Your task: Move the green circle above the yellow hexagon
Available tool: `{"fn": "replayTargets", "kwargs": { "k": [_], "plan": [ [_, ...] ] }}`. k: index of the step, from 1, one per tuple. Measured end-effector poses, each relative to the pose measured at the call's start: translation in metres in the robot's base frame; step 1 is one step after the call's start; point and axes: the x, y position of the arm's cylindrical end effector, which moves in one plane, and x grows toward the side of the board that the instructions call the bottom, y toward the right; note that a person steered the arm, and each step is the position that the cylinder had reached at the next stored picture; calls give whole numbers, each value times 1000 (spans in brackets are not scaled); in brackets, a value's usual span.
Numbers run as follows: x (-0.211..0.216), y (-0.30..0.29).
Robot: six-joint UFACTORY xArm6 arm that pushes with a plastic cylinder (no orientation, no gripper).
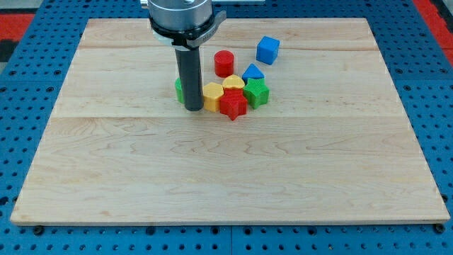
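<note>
Gripperless rod: my tip point(194, 108) touches the yellow hexagon point(213, 96), hiding most of the green circle point(179, 88).
No gripper state applies; the circle looks light, rigid and slippery, best pushed on its round side.

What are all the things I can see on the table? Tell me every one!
board: 1, pale wood, fills most of the view
pegboard: 1, blue with holes, under and around the board
blue cube: 1, blue, furthest toward the view's top right, apart from the rest
red cylinder: 1, red, top of the cluster
blue triangle: 1, blue, right of the red cylinder
yellow heart: 1, yellow, middle of the cluster
green star: 1, green, right edge of the cluster
red star: 1, red, bottom of the cluster
yellow hexagon: 1, yellow, left of the red star
green circle: 1, green, mostly hidden behind the rod
my tip: 1, dark rod end, between the green circle and the yellow hexagon
</note>
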Motion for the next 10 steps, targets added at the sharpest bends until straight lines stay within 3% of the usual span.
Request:
{"fn": "replayTargets", "kwargs": {
  "k": [2,3,5,6,8,10],
  "plan": [
    [11,-47],
    [-8,-71],
    [-33,-61],
    [-7,-74],
    [-5,-38],
    [-33,-38]
  ]
}}
